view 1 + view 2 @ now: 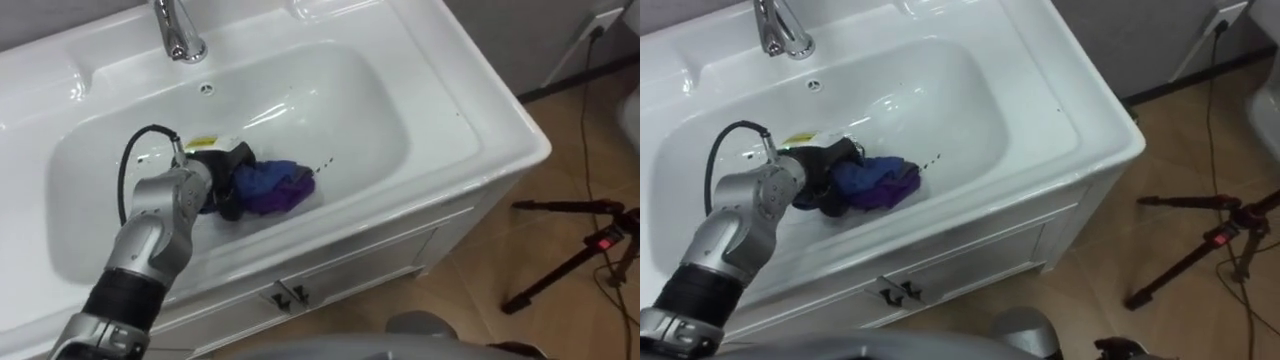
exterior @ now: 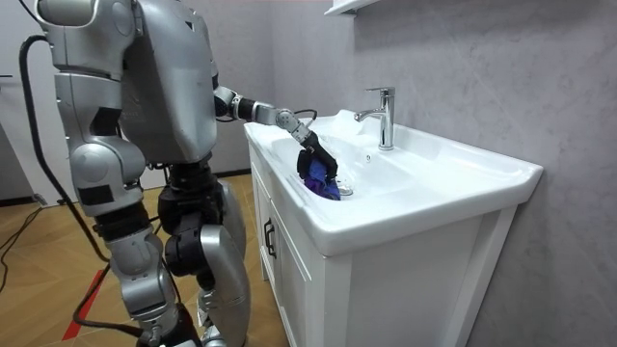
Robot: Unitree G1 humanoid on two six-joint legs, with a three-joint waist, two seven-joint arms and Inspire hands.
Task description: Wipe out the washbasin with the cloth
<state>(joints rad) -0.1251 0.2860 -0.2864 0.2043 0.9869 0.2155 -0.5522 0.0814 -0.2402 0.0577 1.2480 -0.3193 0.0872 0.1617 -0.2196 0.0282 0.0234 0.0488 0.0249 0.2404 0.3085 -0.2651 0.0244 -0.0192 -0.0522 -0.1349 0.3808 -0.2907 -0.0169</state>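
Note:
The white basin [image 1: 340,110] is set in a white vanity top. A crumpled purple and blue cloth [image 1: 272,186] lies on the basin's near slope, just right of the middle. My left hand [image 1: 222,170] reaches down into the bowl from the lower left, its dark fingers curled over the cloth's left side. In the room view the left hand [image 2: 316,156] presses the cloth [image 2: 319,184] against the basin's near wall. I stand right at the cabinet's front. My right hand [image 2: 166,326] hangs low at my side.
A chrome tap [image 1: 178,30] stands at the back of the basin, with an overflow hole [image 1: 206,88] under it. Below the rim is the white cabinet [image 1: 330,270] with dark door handles [image 1: 290,297]. A black tripod [image 1: 580,250] and cables lie on the wooden floor at right.

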